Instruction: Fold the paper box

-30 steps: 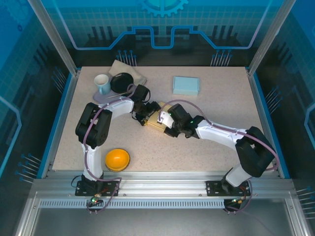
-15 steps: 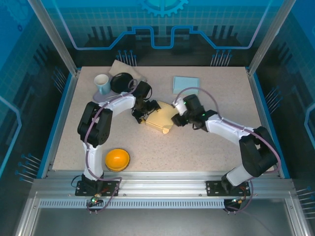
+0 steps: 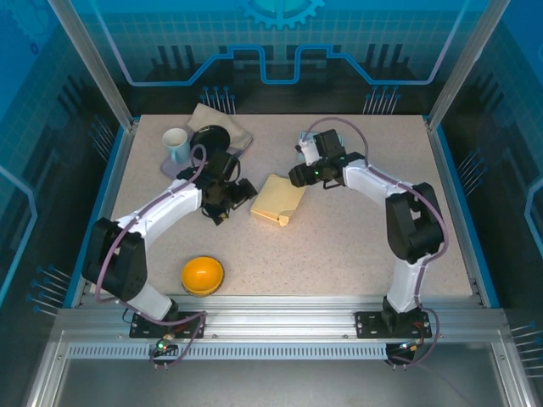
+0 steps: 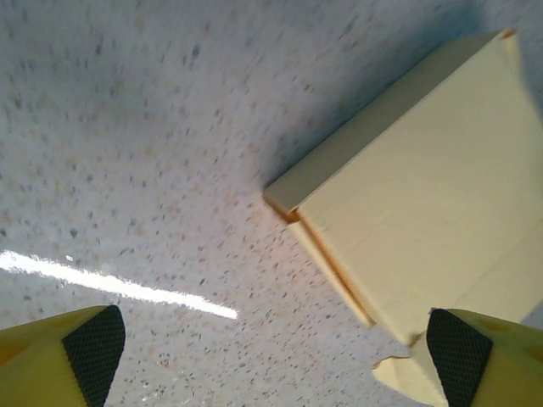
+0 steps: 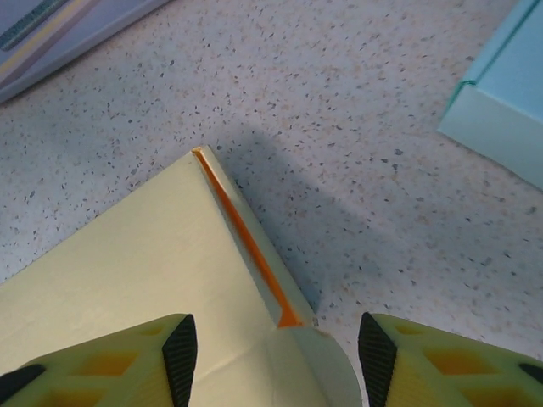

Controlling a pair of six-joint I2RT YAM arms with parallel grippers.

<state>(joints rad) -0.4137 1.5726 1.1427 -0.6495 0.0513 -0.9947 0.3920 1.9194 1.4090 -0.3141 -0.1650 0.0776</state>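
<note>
On the counter (image 3: 356, 246), dead centre, the yellow box (image 3: 278, 200) lies ungripped. Left pincer (image 4: 276, 343) gapes wide and empty just beside its left edge; right pincer (image 5: 274, 348) hangs partly open, empty, over its far right corner.

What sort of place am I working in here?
Probably a lab robot cell, not a home: a speckled tabletop fenced by aluminium posts and blue printed panels, with staged props such as the paper box, orange bowl and cup.

Speckled table (image 3: 356, 246) carries yellow paper box (image 3: 278, 200), orange bowl (image 3: 203, 275), pale blue box (image 5: 509, 93).
</note>
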